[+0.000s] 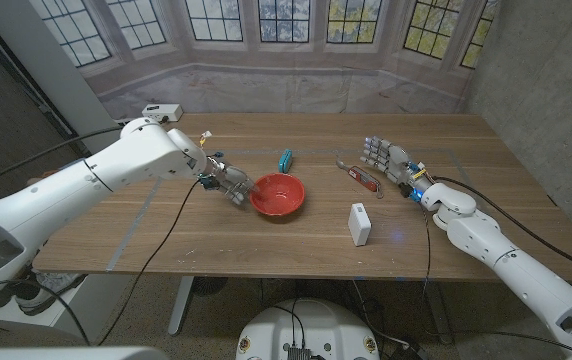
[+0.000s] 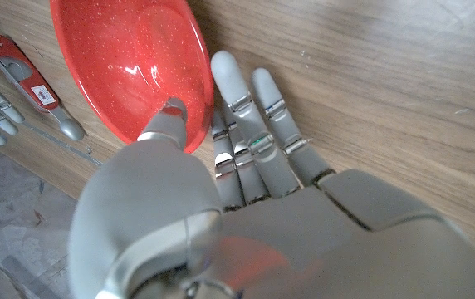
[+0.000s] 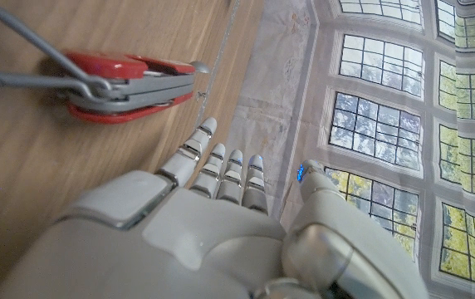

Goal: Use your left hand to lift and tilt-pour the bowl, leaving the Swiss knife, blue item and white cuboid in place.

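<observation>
The red bowl (image 1: 278,195) sits mid-table. My left hand (image 1: 228,180) is at its left rim. In the left wrist view the thumb (image 2: 169,116) lies over the rim inside the bowl (image 2: 129,58), while the fingers (image 2: 254,124) reach straight along the table beside the outer wall. The blue item (image 1: 285,160) lies just behind the bowl. To the right lies the red Swiss knife (image 1: 361,177) (image 2: 22,71) (image 3: 125,83) with tools folded out. The white cuboid (image 1: 359,224) stands front right of the bowl. My right hand (image 1: 391,160) (image 3: 221,224) holds nothing, fingers spread, beside the knife.
A small white box (image 1: 162,111) sits at the table's far left corner. A black cable (image 1: 171,215) hangs from my left arm across the table's left part. Bare wood lies in front of the bowl, up to the near edge (image 1: 266,270).
</observation>
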Controlling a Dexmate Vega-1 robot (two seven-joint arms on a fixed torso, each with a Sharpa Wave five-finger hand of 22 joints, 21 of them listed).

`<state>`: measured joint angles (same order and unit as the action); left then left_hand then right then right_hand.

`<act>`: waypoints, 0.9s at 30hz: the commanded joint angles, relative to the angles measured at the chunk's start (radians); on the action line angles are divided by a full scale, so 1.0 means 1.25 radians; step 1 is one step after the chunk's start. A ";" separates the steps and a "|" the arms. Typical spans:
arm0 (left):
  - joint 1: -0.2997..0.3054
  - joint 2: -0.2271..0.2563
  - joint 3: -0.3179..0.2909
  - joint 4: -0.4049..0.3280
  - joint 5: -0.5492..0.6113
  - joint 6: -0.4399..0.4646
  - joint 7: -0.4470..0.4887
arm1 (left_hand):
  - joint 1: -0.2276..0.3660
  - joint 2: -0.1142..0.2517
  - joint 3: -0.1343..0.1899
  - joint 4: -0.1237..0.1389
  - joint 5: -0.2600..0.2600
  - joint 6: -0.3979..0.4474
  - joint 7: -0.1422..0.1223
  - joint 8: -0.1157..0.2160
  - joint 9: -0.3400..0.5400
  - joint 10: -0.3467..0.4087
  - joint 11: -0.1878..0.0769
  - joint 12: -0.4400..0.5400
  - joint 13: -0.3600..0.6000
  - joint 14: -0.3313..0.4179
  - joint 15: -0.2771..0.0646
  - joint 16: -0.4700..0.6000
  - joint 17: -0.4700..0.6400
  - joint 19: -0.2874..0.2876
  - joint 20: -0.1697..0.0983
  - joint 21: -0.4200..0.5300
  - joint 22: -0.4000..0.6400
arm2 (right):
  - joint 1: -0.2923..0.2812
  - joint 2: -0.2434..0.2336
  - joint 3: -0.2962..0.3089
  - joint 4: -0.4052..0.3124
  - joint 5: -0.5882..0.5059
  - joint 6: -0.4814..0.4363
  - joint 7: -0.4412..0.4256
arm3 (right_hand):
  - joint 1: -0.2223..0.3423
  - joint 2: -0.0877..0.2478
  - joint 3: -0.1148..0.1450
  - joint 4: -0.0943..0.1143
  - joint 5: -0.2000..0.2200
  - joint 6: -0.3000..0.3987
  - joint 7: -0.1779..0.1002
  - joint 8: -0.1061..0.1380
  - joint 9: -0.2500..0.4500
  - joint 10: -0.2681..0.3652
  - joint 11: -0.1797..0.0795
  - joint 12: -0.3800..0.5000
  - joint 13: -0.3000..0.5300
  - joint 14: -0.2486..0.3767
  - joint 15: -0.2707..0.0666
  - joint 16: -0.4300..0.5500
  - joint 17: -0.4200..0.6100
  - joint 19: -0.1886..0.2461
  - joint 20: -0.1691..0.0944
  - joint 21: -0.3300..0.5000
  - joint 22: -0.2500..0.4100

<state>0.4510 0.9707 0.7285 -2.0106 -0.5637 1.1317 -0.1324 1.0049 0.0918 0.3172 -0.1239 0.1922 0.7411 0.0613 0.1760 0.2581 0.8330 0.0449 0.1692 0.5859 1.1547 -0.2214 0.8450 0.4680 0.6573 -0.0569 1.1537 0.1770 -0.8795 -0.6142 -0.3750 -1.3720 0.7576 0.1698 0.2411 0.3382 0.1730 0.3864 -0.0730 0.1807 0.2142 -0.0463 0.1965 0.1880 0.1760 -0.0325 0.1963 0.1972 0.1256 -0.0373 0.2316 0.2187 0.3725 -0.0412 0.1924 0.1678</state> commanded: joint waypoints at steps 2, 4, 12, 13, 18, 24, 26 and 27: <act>-0.008 0.028 0.006 -0.003 0.003 0.000 -0.047 | -0.016 -0.002 0.008 -0.001 -0.002 -0.050 0.005 -0.005 -0.014 -0.043 0.022 -0.003 -0.028 0.013 0.000 -0.010 -0.001 0.004 0.006 -0.004 0.002 | -0.009 0.003 -0.004 -0.015 -0.003 -0.001 -0.013 | -0.004 -0.001 0.004 -0.003 -0.003 0.003 0.006 0.002 0.005 0.005 0.000 0.004 0.003 0.002 -0.017 0.001 0.002 0.006 -0.027 0.003 0.003; -0.003 0.032 0.001 -0.004 0.002 -0.003 -0.047 | -0.022 -0.004 0.008 -0.002 -0.003 -0.066 0.010 -0.005 -0.020 -0.055 0.031 -0.002 -0.040 0.015 0.000 -0.013 -0.001 0.005 0.006 -0.006 0.002 | -0.010 0.004 -0.005 -0.018 -0.005 -0.002 -0.017 | -0.004 -0.001 0.004 -0.003 -0.003 0.003 0.006 0.002 0.005 0.005 0.000 0.004 0.003 0.002 -0.017 0.001 0.002 0.006 -0.027 0.003 0.003; 0.059 0.053 -0.067 -0.024 -0.018 -0.054 -0.003 | -0.034 0.000 0.009 0.003 -0.004 -0.075 0.011 0.000 -0.028 -0.067 0.031 0.001 -0.057 0.016 0.002 -0.021 -0.003 0.001 0.010 -0.010 0.002 | -0.006 0.010 -0.010 -0.025 -0.013 -0.001 -0.027 | -0.005 -0.001 0.004 -0.003 -0.003 0.003 0.005 0.002 0.005 0.005 0.000 0.004 0.003 0.001 -0.018 0.001 0.002 0.006 -0.027 0.002 0.003; 0.066 0.052 -0.077 -0.026 -0.022 -0.054 0.007 | -0.038 0.003 0.010 0.005 -0.004 -0.074 0.004 0.002 -0.030 -0.067 0.029 0.003 -0.062 0.015 0.002 -0.022 -0.002 0.000 0.009 -0.011 0.002 | -0.005 0.011 -0.011 -0.026 -0.014 0.000 -0.029 | -0.005 -0.001 0.004 -0.003 -0.003 0.003 0.005 0.002 0.005 0.005 0.000 0.004 0.003 0.002 -0.018 0.001 0.002 0.006 -0.026 0.003 0.003; 0.104 0.065 -0.118 -0.035 -0.029 -0.100 0.035 | -0.044 0.011 0.014 0.007 -0.004 -0.071 -0.004 0.006 -0.033 -0.066 0.017 0.006 -0.073 0.013 0.002 -0.029 -0.005 -0.002 0.009 -0.013 0.002 | 0.003 0.020 -0.017 -0.026 -0.023 0.002 -0.039 | -0.005 -0.001 0.004 -0.003 -0.003 0.003 0.004 0.002 0.005 0.004 -0.002 0.003 0.003 0.001 -0.021 0.001 0.002 0.005 -0.028 0.002 0.003; 0.127 0.084 -0.150 -0.040 -0.036 -0.130 0.044 | -0.073 0.026 0.027 0.016 -0.002 -0.077 -0.008 0.009 -0.043 -0.088 0.005 0.007 -0.108 -0.050 0.026 -0.098 -0.056 -0.046 0.034 -0.037 0.001 | 0.006 0.035 -0.023 -0.024 -0.031 0.011 -0.053 | -0.005 -0.002 0.004 -0.003 -0.003 0.003 0.005 0.002 0.005 0.005 0.001 0.003 0.003 0.002 -0.019 0.001 0.002 0.005 -0.026 0.002 0.003; 0.136 0.090 -0.160 -0.041 -0.040 -0.138 0.047 | -0.078 0.030 0.031 0.017 -0.001 -0.087 -0.012 0.006 -0.044 -0.094 0.006 0.008 -0.114 -0.060 0.031 -0.107 -0.061 -0.054 0.039 -0.041 0.001 | 0.005 0.039 -0.025 -0.024 -0.034 0.014 -0.059 | -0.006 -0.002 0.004 -0.003 -0.003 0.002 0.004 0.002 0.005 0.004 -0.002 0.003 0.003 0.001 -0.020 0.001 0.002 0.004 -0.028 0.002 0.003; 0.145 0.093 -0.170 -0.046 -0.044 -0.139 0.057 | -0.080 0.031 0.033 0.017 -0.001 -0.087 -0.012 0.007 -0.045 -0.098 0.002 0.007 -0.117 -0.065 0.037 -0.113 -0.064 -0.059 0.041 -0.044 0.001 | 0.003 0.042 -0.026 -0.024 -0.035 0.017 -0.063 | -0.006 -0.002 0.004 -0.002 -0.003 0.002 0.003 0.002 0.005 0.004 -0.002 0.003 0.003 0.001 -0.020 0.001 0.002 0.005 -0.028 0.002 0.003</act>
<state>0.5616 1.0502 0.5994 -2.0481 -0.5965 1.0216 -0.1044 0.9154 0.1285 0.3447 -0.1044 0.1885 0.6388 0.0492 0.1780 0.2019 0.7194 0.0518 0.1740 0.4472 1.0878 -0.1860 0.7187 0.3961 0.5938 -0.0119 1.1044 0.1771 -0.8788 -0.5867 -0.3955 -1.4005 0.7310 0.1725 0.1924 0.3382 0.1730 0.3864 -0.0730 0.1807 0.2178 -0.0426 0.1965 0.1880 0.1761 -0.0325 0.1963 0.1972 0.1256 -0.0373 0.2316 0.2187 0.3725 -0.0412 0.1924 0.1703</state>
